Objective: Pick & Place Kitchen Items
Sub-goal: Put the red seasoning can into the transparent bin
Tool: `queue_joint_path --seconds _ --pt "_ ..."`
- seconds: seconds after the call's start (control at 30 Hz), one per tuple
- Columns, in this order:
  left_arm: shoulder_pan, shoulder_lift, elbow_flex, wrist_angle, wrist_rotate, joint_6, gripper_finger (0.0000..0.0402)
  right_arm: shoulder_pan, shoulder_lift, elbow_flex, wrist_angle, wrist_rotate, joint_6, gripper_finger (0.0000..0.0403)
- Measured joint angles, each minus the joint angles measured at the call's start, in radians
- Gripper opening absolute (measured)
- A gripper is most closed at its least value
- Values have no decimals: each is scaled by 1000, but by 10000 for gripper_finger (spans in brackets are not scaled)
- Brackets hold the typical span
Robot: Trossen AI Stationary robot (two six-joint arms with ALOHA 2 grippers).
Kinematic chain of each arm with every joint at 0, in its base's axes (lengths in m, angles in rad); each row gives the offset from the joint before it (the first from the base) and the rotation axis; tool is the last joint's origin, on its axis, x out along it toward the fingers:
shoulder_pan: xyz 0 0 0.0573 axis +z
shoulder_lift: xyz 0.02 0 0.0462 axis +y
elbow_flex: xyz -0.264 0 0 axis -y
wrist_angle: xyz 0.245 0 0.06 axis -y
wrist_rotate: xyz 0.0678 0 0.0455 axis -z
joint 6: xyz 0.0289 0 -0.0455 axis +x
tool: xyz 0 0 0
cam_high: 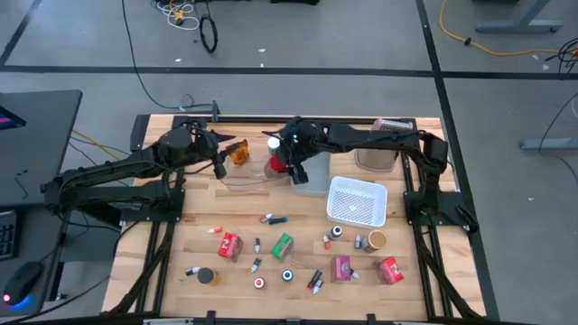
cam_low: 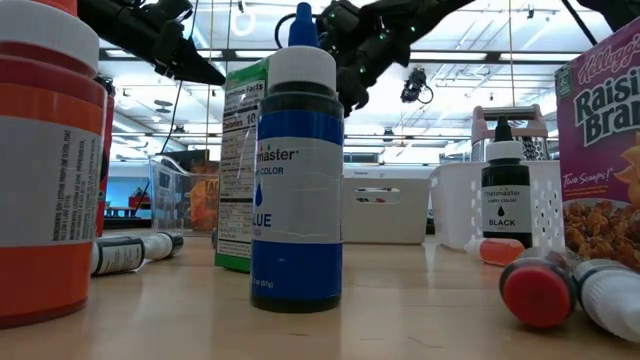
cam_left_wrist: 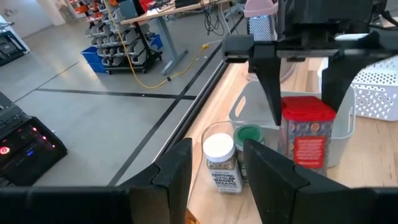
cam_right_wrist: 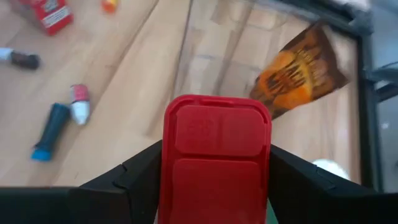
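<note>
High view, left to right: left end effector (cam_high: 219, 155) idle, parted, empty, near orange crinkled packet (cam_high: 238, 152); right end effector (cam_high: 294, 170) clamped on red-lidded rectangular spice container (cam_high: 280, 165) above clear plastic bin (cam_high: 257, 173). Best lowered upright, clear of the jars inside, before letting go. Readable: "Raisin Bran", "BLUE", "BLACK".

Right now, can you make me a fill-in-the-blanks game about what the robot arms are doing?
1. The right arm's fingers are closed on a tall container with a ____ lid.
2. The packet lying in the clear bin is ____ in colour.
3. The white perforated bin sits on the ____ side of the table, seen from above.
4. The jar just past the left arm's fingers has a ____ lid.

Missing words: red; orange; right; white
</note>
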Motion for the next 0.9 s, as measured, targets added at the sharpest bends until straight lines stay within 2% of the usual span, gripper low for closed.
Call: queue_joint_path --seconds 0.43,0.63,0.77,0.9 --pt "0 0 0 -2 0 1 153 -5 190 224 -179 0 -34 251" --pt "0 0 0 -2 0 26 153 -4 234 230 -197 18 -20 251" --pt "0 0 0 -3 0 26 153 -3 234 227 -204 82 -19 251" --pt "0 0 0 -8 0 26 153 -3 234 225 -195 94 3 251"
